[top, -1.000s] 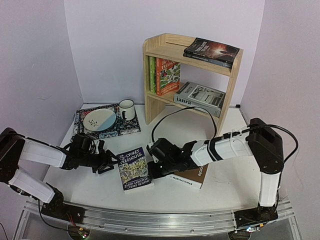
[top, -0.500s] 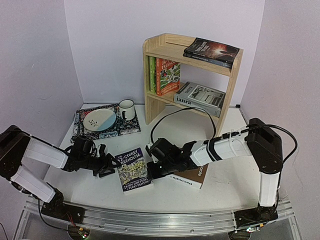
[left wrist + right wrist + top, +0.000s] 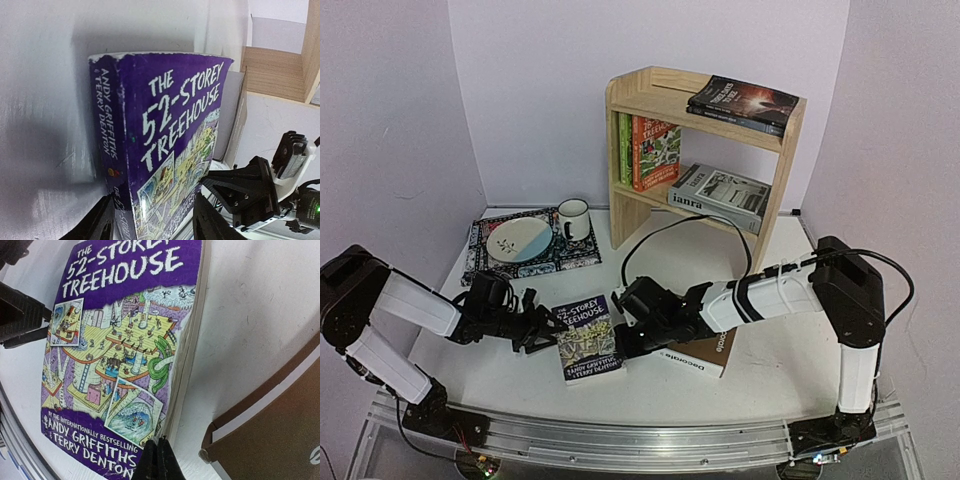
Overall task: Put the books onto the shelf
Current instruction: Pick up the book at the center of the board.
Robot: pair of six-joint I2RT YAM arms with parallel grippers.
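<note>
Paperback is lying on the table between both grippers, well apart from the shelf. Left gripper is standing part-open astride its spine. Right gripper, closed and empty, is touching the page edge. Judged light, bendy and glossy, so gripping at the stiffer spine is advisable.

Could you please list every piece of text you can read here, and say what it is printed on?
"THE 52-STOREY TREEHOUSE": purple book, cover.
"ANDY GRIFFITHS", "TERRY DENTON": same book, spine and cover.
"Decorate": brown-and-white book, spine.
Grey book, dark books, upright paperbacks on the shelf: too small or blurred.
</note>
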